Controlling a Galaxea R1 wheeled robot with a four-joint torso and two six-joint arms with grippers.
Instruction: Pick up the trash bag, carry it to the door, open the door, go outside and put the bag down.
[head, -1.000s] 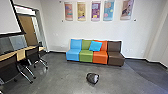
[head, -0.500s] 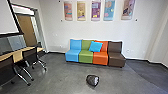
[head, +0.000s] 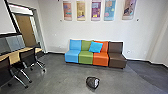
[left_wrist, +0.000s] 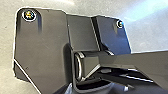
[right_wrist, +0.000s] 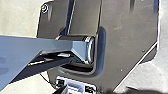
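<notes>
Well, the bag (head: 92, 82) is on the gray floor (head: 62, 80), out in front of the sofa (head: 83, 58) and apart from it. It is dark and lumpy, with a pale patch on its right side. The head view shows it all by the floor's middle, while the two wrist views look down at the robot's own dark plate (left_wrist: 42, 45) and bar (left_wrist: 140, 60), with pale floor next to them. The left wrist view also has a blue shine on the floor. I can't tell if the left gripper or the right gripper is apart or together. Back in the head view, the sofa has blue, green, orange and brown parts. A blue pillow (head: 95, 47) leans on its back, over bits of the green and orange. Five posters (head: 96, 11) hang on the white wall (head: 55, 27) above. Off to the left are a table (head: 16, 56), dark chairs (head: 27, 58) with wheels, and part of a white screen (head: 6, 22). Behind those is a brown door (head: 26, 30), well apart from the bag.
</notes>
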